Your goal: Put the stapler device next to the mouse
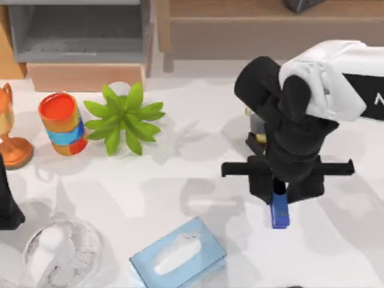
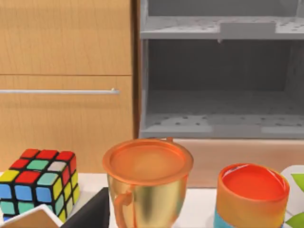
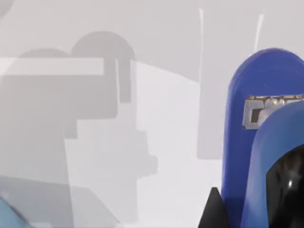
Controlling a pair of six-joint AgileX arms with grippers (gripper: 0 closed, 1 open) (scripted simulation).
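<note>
From above, our right gripper [image 1: 277,201] sits at the table's four o'clock, closed on the stapler device [image 1: 279,213]. In the right wrist view, the stapler device [image 3: 256,142] looks clamped; we should lift straight, keeping it level.

The black right gripper [image 1: 278,195] covers most of the small bright-blue bar-shaped stapler [image 1: 279,212]; its fingers are hidden. A gold-and-silver object [image 1: 258,131] behind the arm is too obscured to identify.
</note>
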